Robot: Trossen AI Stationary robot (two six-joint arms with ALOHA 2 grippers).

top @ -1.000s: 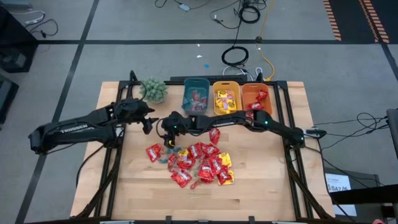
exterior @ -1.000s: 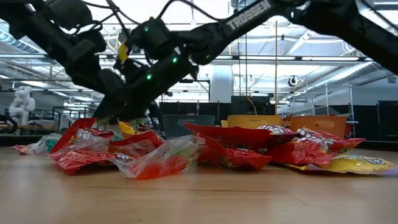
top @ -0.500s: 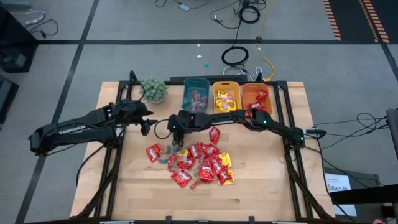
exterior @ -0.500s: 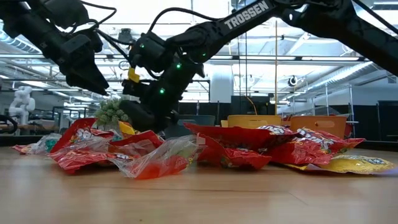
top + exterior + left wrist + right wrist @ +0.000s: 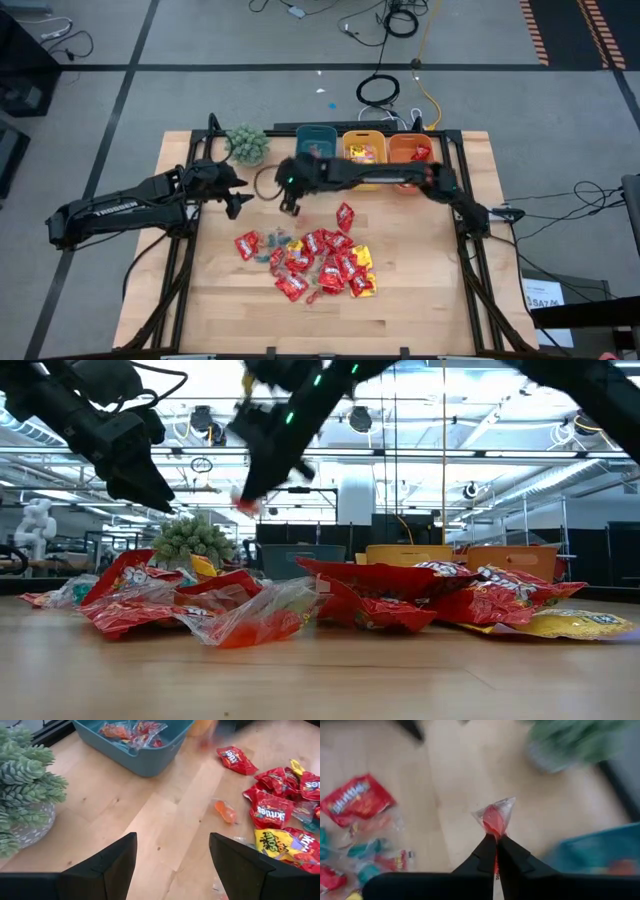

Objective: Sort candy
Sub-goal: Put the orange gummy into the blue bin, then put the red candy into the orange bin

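Observation:
The candy lies as a pile [image 5: 315,262] of red and yellow packets and smaller pieces on the wooden table's middle. My right gripper [image 5: 290,206] hangs above the table, just beyond the far edge of the pile, shut on one small red sweet in a clear wrapper [image 5: 495,817], also seen in the low view [image 5: 246,506]. My left gripper [image 5: 236,202] stands open to the left of it, above bare wood [image 5: 172,847], with nothing between its fingers. My right gripper pinches the clear wrapper's twisted end [image 5: 494,835] between its two fingertips. The fingers slant down toward the table's left. The red sweet sticks out beyond the fingertips, lifted clear of the table.
At the far edge stand a teal bin [image 5: 316,135], a yellow bin [image 5: 363,152] and an orange bin [image 5: 412,150], each with candy inside. A small green spiky plant [image 5: 247,143] sits left of the teal bin. Loose small pieces [image 5: 225,811] lie near the pile's left side.
My right gripper was down at the pile's left side; it has risen and drawn toward the far edge, carrying a small red sweet now lifted clear. The pile has stayed as it was.

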